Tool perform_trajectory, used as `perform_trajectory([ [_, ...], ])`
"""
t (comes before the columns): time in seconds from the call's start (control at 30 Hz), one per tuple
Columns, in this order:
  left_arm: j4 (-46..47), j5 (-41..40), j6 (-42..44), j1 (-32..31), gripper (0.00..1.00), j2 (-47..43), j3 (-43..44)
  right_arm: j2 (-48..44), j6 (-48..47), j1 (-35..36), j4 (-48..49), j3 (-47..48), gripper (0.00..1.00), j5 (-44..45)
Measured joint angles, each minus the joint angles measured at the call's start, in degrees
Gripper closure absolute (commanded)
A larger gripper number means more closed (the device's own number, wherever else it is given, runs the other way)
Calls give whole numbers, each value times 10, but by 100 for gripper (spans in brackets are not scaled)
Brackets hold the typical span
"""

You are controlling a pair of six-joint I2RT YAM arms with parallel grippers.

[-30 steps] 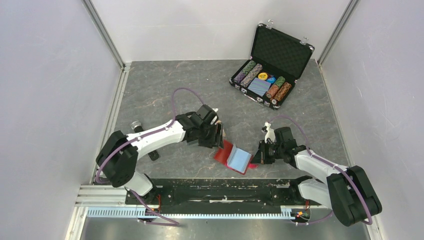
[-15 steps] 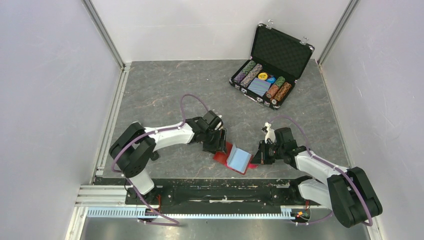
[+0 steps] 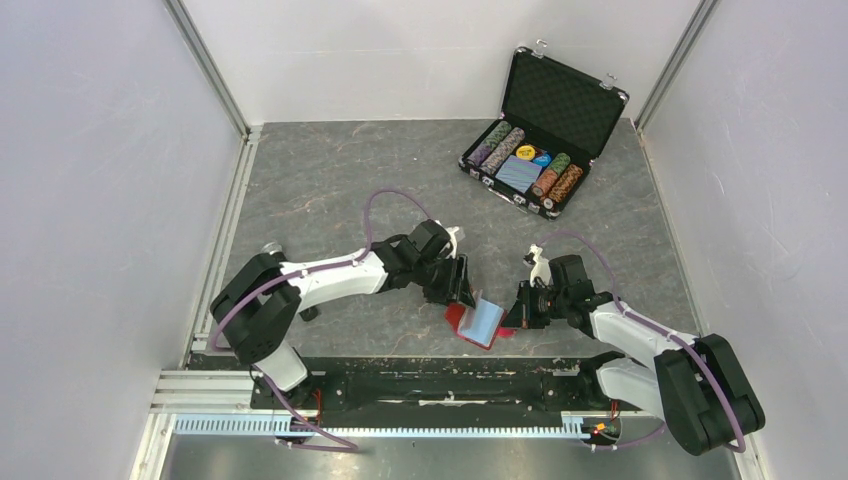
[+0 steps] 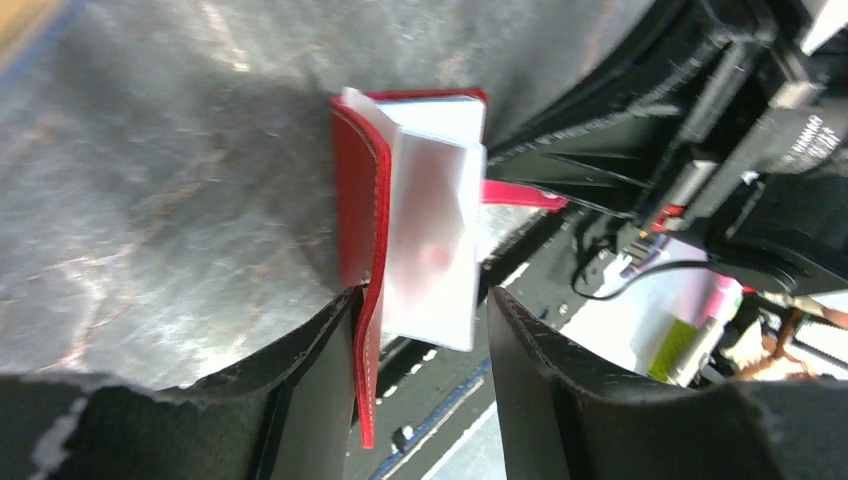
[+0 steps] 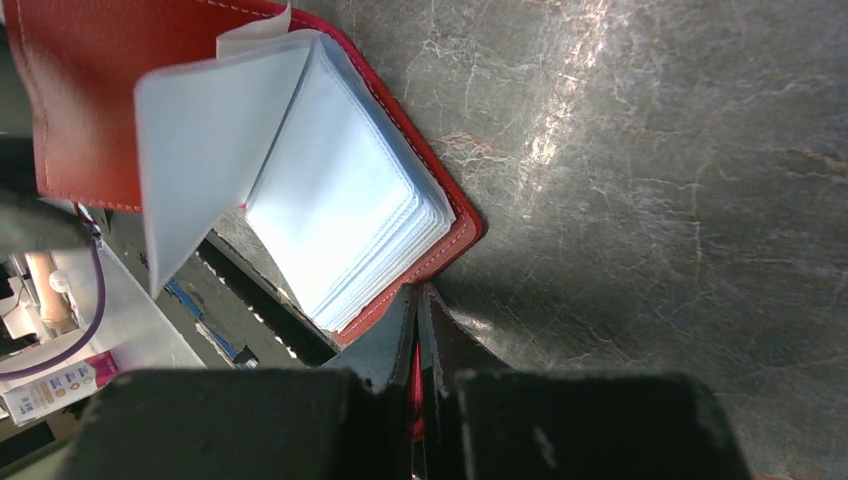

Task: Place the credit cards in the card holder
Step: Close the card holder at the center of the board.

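Observation:
The card holder (image 3: 480, 320) is a red wallet with pale blue-grey sleeves, lying open near the table's front edge. My right gripper (image 3: 518, 312) is shut on its red tab at the right edge, as the right wrist view (image 5: 418, 300) shows, with the sleeves (image 5: 340, 200) fanned open in front of it. My left gripper (image 3: 462, 290) is open at the wallet's left side. In the left wrist view the raised red cover (image 4: 350, 200) and a clear sleeve (image 4: 430, 240) stand between its fingers (image 4: 300, 400). No credit cards are in view.
An open black chip case (image 3: 545, 130) with poker chips and a blue patterned deck (image 3: 520, 172) stands at the back right. The arms' black mounting rail (image 3: 430, 385) runs along the near edge just below the wallet. Grey walls enclose the table.
My left gripper has moved right and closer to the wallet. The wallet's left red cover has risen from flat to upright between its fingers. The right gripper has kept its hold.

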Motion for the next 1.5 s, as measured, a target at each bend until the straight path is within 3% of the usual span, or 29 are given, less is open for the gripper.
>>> perform_trajectory([
  [0.47,39,73,-16,-90,39,97,82,2,16,0,10,-4,100,-7],
  [0.53,39,78,-16,-91,45,109,84,-4,17,0,5,-4,100,-3],
  [0.73,33,80,-14,-90,73,142,85,-73,12,1,-57,6,100,61],
  [0.87,30,80,-14,-90,80,161,89,-94,1,1,-83,34,100,86],
  [1.1,22,80,-13,-89,78,165,93,-51,-4,1,-58,48,100,52],
  [1.5,19,74,-13,-90,60,153,95,45,5,0,23,48,100,12],
])
